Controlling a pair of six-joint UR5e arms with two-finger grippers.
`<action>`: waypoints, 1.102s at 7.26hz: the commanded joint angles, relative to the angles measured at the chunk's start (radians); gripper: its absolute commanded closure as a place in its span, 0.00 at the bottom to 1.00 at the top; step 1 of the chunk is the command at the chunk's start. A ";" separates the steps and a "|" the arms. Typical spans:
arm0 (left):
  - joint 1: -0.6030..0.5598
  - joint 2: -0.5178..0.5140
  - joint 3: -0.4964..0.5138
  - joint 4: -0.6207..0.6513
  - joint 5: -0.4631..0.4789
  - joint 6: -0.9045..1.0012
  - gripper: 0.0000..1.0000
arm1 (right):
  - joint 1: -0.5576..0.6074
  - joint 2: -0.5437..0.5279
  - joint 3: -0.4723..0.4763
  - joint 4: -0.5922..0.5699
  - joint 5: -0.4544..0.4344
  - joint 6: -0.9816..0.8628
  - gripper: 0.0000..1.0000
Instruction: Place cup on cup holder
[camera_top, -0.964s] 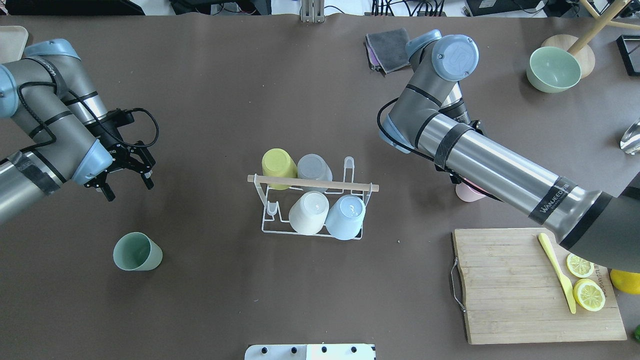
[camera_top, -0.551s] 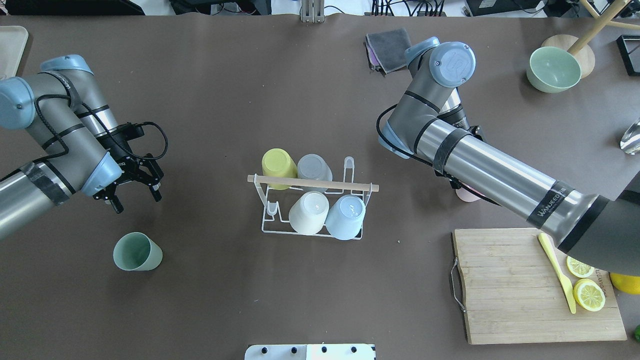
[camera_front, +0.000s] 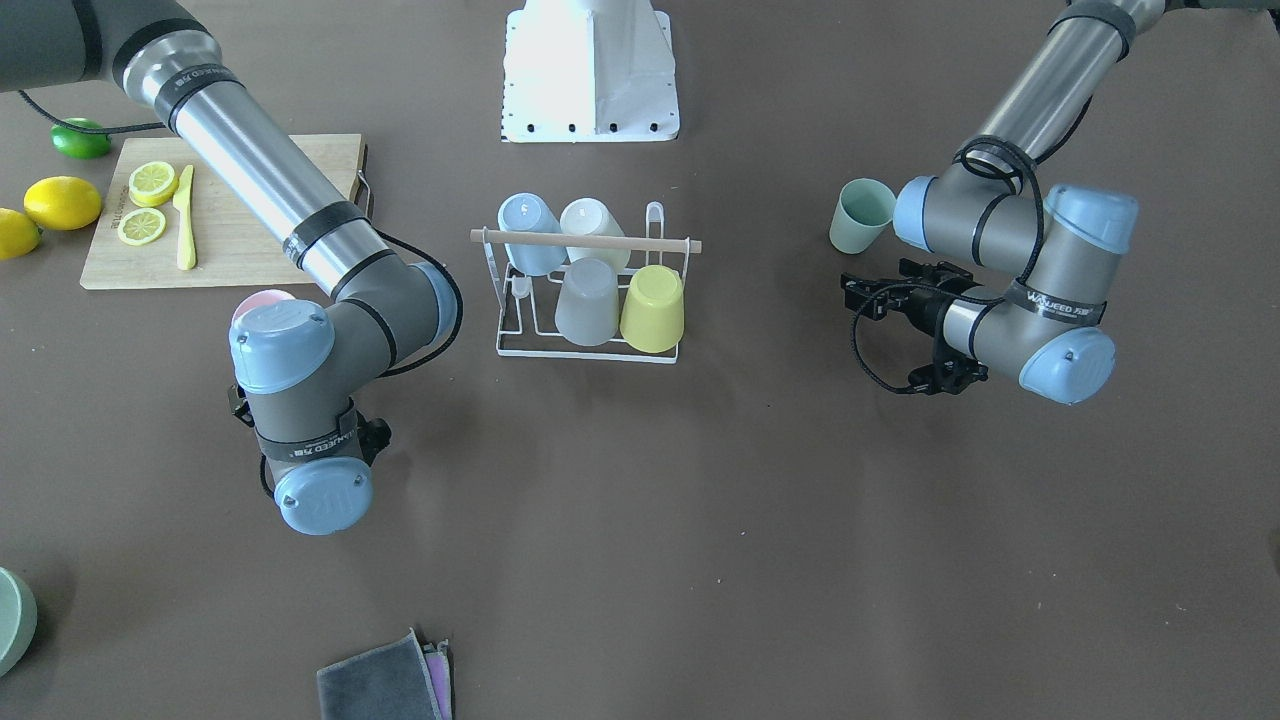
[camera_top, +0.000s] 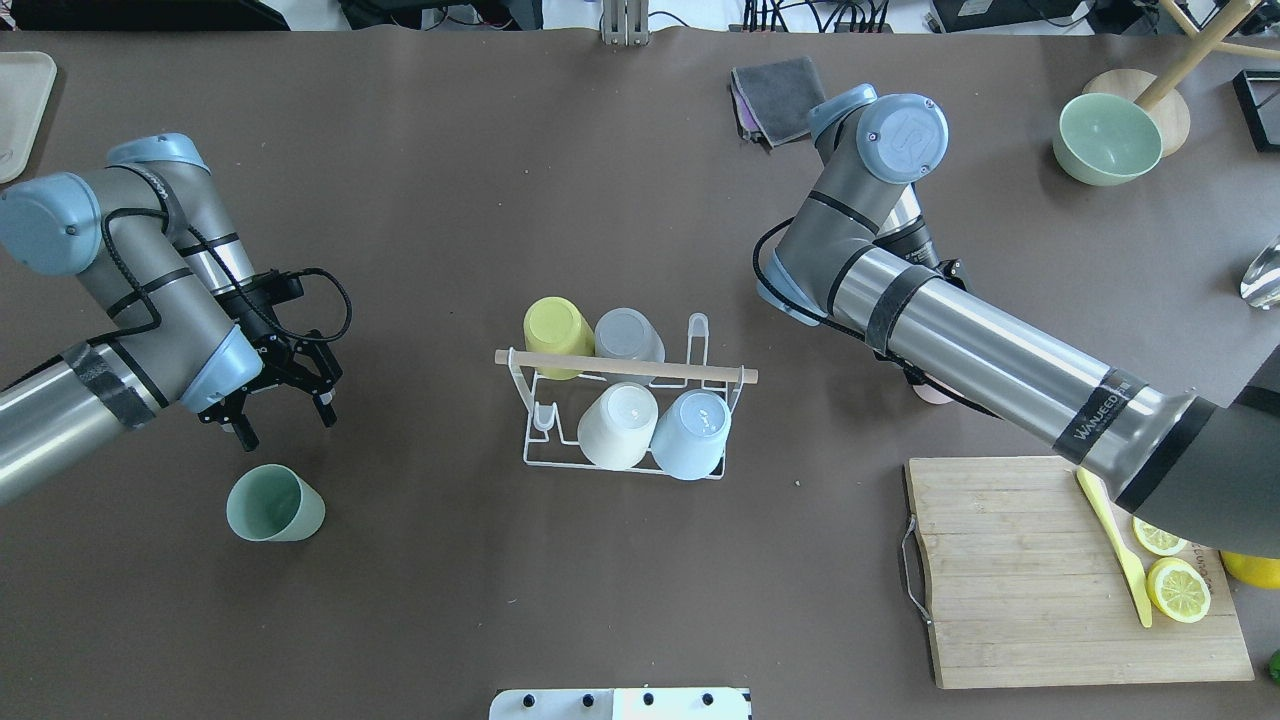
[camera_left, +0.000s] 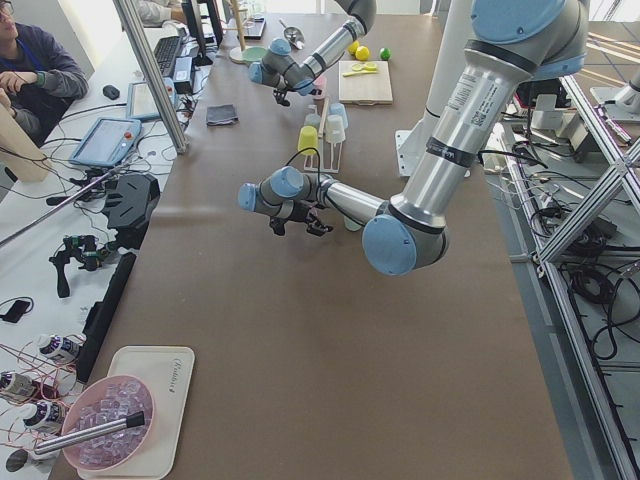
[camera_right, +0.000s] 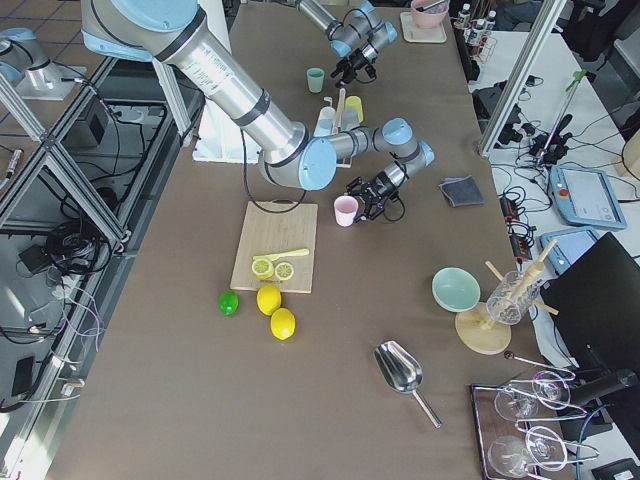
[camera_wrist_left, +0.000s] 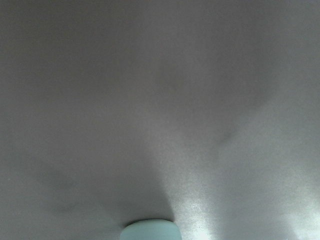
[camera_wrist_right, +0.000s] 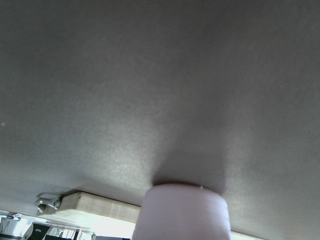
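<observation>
My left gripper (camera_top: 288, 430) is sliding toward the green cup (camera_top: 275, 503), well apart from the holder (camera_top: 720, 374), jaws wide and empty, so I'm centring them astride its rim; for the right gripper (camera_right: 372, 203), can't tell.

1. Six cups in all: one yellow cup (camera_top: 556, 333), one grey cup (camera_top: 627, 335), one cream cup (camera_top: 617, 425), one light blue cup (camera_top: 692, 433), one green cup (camera_top: 272, 505), one pink cup (camera_right: 346, 211).
2. One cup holder (camera_top: 625, 367).
3. Two whole lemons (camera_front: 62, 201) (camera_front: 12, 236), two lemon halves (camera_front: 153, 182) (camera_front: 141, 226), one lime (camera_front: 80, 138).
4. One cutting board (camera_top: 1010, 600), one yellow knife (camera_top: 1115, 545), one green bowl (camera_top: 1105, 138).
</observation>
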 joint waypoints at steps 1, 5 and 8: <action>0.025 0.005 -0.007 0.026 0.000 -0.003 0.03 | -0.001 -0.001 0.000 0.000 -0.003 -0.003 0.17; 0.051 0.055 -0.070 0.031 0.001 -0.010 0.03 | 0.001 -0.003 0.011 -0.005 -0.024 -0.043 0.46; 0.075 0.055 -0.070 0.031 0.001 -0.007 0.03 | 0.025 -0.013 0.085 -0.060 -0.078 -0.043 0.47</action>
